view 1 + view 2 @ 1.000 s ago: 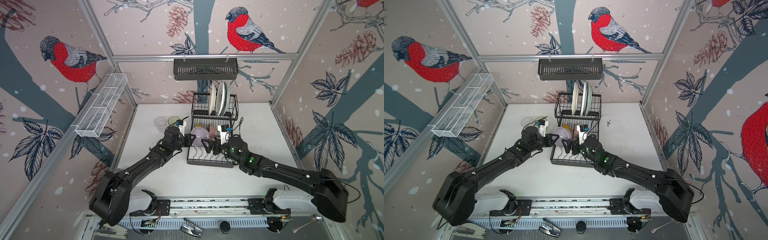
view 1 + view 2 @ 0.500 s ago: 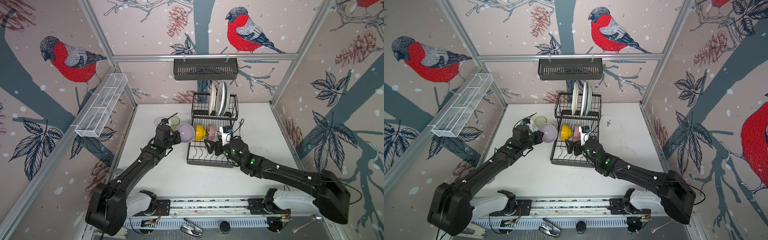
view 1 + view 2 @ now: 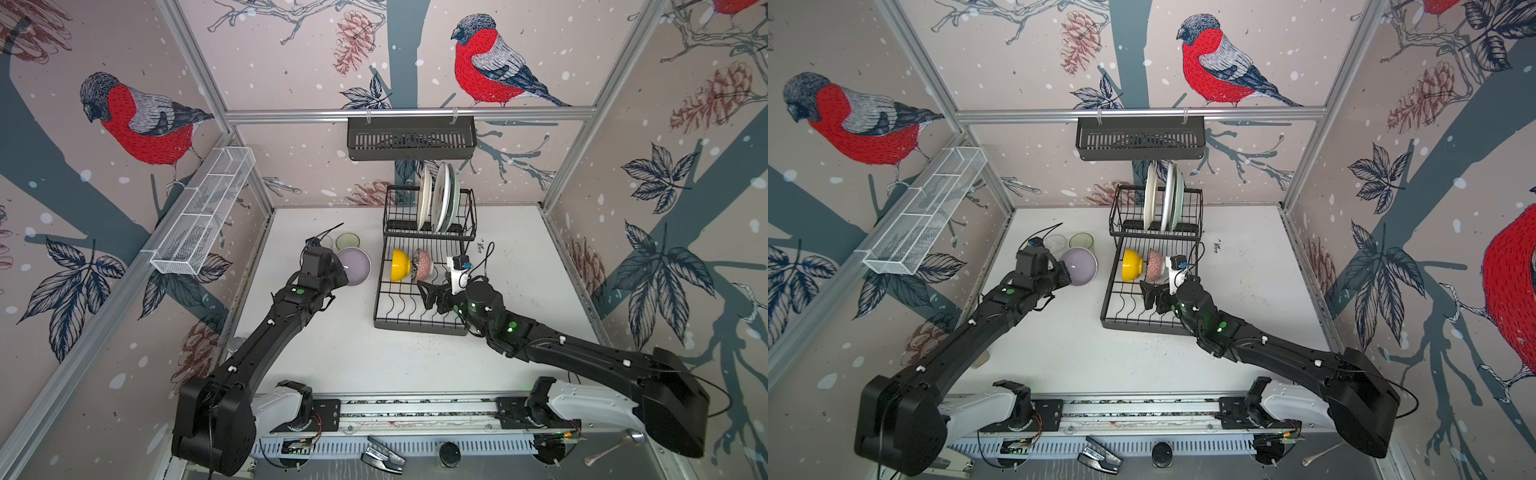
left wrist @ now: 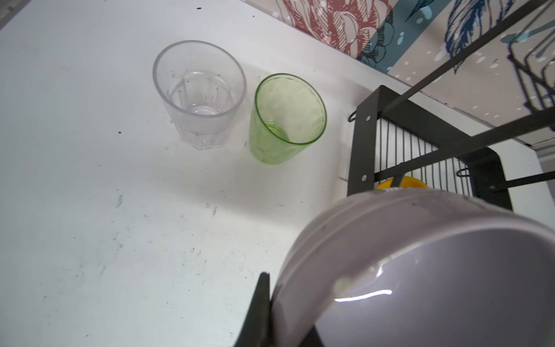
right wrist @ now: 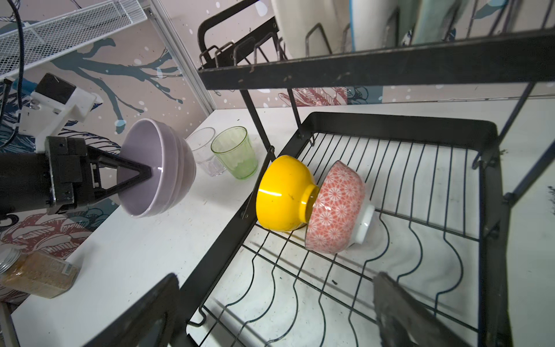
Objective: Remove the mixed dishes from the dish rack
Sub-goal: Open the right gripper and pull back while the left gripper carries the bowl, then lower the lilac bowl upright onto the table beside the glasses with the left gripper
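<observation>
Left gripper (image 5: 146, 174) is pinching shut on the rim of the lilac bowl (image 3: 355, 266), holding it tilted over the table (image 3: 353, 357) just left of the dish rack (image 3: 415, 325). Right gripper (image 3: 432, 297) is hovering wide open and empty over the rack's near tray. Yellow bowl (image 3: 401, 264) and pink-patterned bowl (image 3: 424, 266) are lying on their sides, touching, just far-left of the right gripper's fingers, so the right arm is sitting nearer for the next pick.
</observation>
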You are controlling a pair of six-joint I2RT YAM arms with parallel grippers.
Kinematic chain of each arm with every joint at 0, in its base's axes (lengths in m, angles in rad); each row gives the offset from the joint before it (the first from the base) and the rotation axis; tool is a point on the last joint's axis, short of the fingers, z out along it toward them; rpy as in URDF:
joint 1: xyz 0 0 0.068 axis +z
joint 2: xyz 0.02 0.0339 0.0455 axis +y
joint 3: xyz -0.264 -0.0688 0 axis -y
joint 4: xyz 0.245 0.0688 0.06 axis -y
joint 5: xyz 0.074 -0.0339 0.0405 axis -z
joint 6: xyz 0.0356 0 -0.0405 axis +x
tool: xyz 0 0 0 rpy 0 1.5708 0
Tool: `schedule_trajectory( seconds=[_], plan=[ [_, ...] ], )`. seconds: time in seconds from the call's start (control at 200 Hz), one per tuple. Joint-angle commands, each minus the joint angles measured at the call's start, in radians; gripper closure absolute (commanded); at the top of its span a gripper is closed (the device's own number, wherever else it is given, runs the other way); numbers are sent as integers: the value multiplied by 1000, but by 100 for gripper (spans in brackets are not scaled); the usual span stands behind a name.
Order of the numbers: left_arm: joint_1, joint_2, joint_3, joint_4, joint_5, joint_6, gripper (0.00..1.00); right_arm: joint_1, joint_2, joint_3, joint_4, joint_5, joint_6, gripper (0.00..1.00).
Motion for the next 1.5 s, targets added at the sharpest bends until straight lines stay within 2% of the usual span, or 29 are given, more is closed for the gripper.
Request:
schedule_trajectory(
  seconds=[0.0, 0.085, 0.26, 0.48, 0.625, 0.77, 0.865, 1.176, 1.321, 1.496],
  plan=[
    [17, 22, 15, -7, -8, -3, 100, -23, -24, -11, 16, -2, 12, 0],
    [43, 44, 4, -10, -1, -24, 100, -66, -45, -16, -5, -32, 42, 1],
    [81, 105, -11, -10, 38, -26, 100, -166, -111, -81, 48, -177, 99, 1],
    [99, 169, 6, -36, 35, -11, 100, -170, -118, -94, 41, -172, 106, 1],
    [146, 224, 45, -34, 56, -2, 100, -176, -91, -82, 50, -187, 119, 1],
    [172, 275, 89, -73, 31, 28, 100, -177, -66, -65, 33, -198, 121, 1],
    [186, 294, 87, -73, 60, 26, 100, -177, -63, -66, 35, -198, 122, 0],
    [192, 369, 131, -140, 58, 44, 100, -177, -48, -60, 22, -199, 119, 1],
    [191, 405, 163, -185, 22, 57, 100, -179, -38, -62, 33, -217, 125, 0],
    [192, 467, 193, -245, -13, 74, 95, -176, -20, -68, 34, -228, 136, 1]
  ],
)
